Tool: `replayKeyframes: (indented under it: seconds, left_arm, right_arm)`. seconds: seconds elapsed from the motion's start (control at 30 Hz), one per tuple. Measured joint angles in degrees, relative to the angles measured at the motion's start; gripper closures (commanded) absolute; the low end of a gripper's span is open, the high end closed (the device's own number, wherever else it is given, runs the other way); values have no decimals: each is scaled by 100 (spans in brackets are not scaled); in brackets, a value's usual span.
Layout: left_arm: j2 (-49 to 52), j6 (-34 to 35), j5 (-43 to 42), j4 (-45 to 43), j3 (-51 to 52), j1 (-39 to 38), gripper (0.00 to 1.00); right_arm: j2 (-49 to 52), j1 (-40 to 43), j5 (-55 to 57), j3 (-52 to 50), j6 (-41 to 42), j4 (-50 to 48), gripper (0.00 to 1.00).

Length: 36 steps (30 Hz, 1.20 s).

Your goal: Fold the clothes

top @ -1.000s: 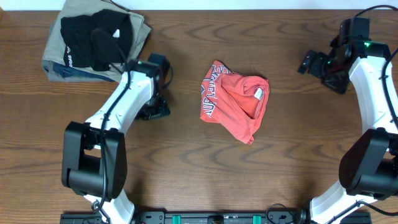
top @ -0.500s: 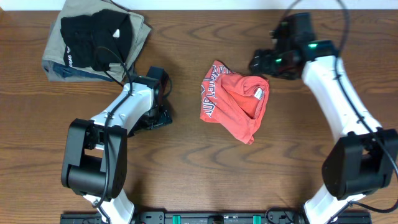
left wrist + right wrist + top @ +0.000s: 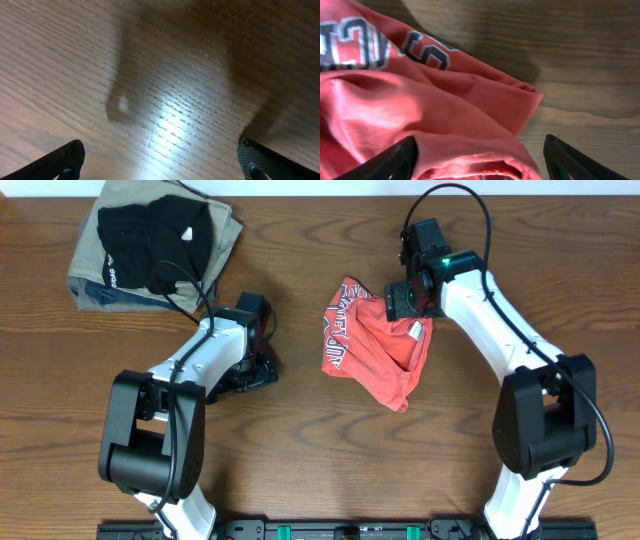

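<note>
The coral-red T-shirt (image 3: 375,345) lies crumpled at the table's middle, its lettering (image 3: 338,330) showing on the left side. My right gripper (image 3: 400,302) hovers over the shirt's upper right edge with jaws wide open; in the right wrist view the shirt (image 3: 420,115) fills the space between the open fingers (image 3: 395,160), with the collar fold just below. My left gripper (image 3: 255,368) is open and empty, low over bare wood left of the shirt; the left wrist view shows only the tabletop (image 3: 165,100) between its fingertips (image 3: 65,160).
A black garment with a small white tag (image 3: 155,240) lies on folded khaki and blue-grey garments (image 3: 225,235) at the back left corner. The table's far edge runs along the top of the overhead view.
My right arm has swung left from the far right side to the shirt's upper right edge. My left gripper has shifted slightly lower and right beside the shirt.
</note>
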<state>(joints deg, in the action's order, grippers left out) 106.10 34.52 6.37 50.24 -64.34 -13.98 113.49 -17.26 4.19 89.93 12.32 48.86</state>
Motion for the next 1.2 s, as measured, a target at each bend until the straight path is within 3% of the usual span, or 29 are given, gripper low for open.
replayKeyframes:
  seconds: [0.4,0.87,1.2]
  left_arm:
    - [0,0,0,-37,0,0,2]
    - [0,0,0,-37,0,0,2]
    - [0,0,0,-37,0,0,2]
  right_arm:
    - [4,227,101,-15,-664,92,21]
    - [4,275,-365,-48,-896,188,23]
    - [4,433,-573,-63,-2006,496,26]
